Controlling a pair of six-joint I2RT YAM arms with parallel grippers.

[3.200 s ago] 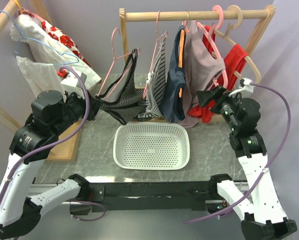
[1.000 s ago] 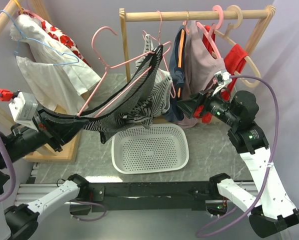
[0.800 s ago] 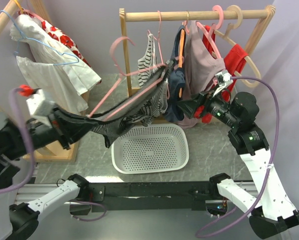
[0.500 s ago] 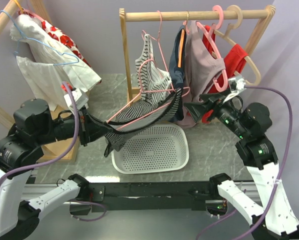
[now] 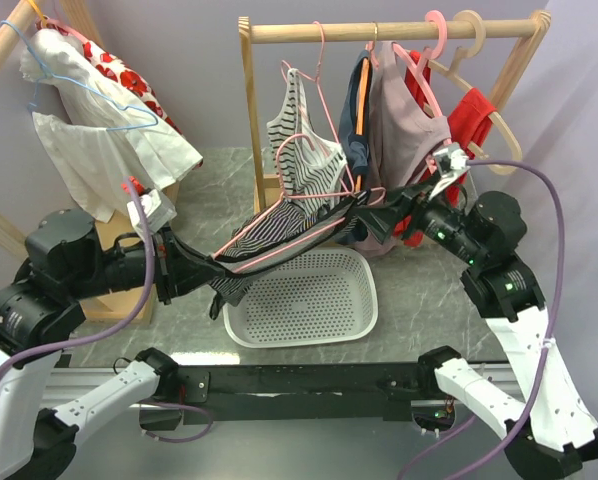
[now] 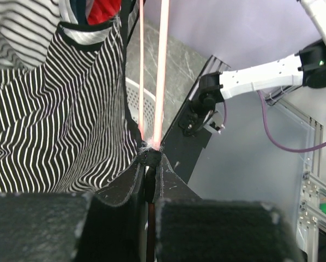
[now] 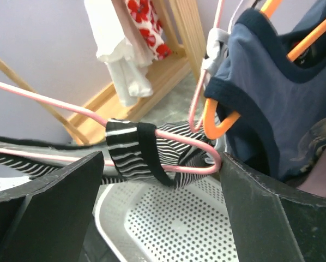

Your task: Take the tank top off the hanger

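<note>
The black-and-white striped tank top [image 5: 279, 232] hangs on a pink hanger [image 5: 324, 213] that lies nearly level over the basket, off the rail. My left gripper [image 5: 209, 276] is shut on the hanger's end and the top's black-edged shoulder strap [image 6: 70, 125], where the two pink hanger rods [image 6: 162, 65] meet its tips [image 6: 151, 161]. At the other end my right gripper [image 5: 371, 214] stands open. The hanger's curved end [image 7: 209, 161] sits between its fingers [image 7: 48, 202], against the right one. A striped strap [image 7: 131, 148] wraps the hanger arm there.
A white perforated basket [image 5: 364, 300] sits below on the marble table. The wooden rail [image 5: 399, 30] carries a lighter striped top [image 5: 301, 140], a navy garment on an orange hanger [image 5: 357, 160], a mauve one [image 5: 407, 120] and a red one [image 5: 471, 115]. A white floral garment [image 5: 89, 110] hangs at far left.
My left gripper swung the tank top and hanger out from beside the rail's left end to over the basket. My right gripper moved in around the hanger's end.
</note>
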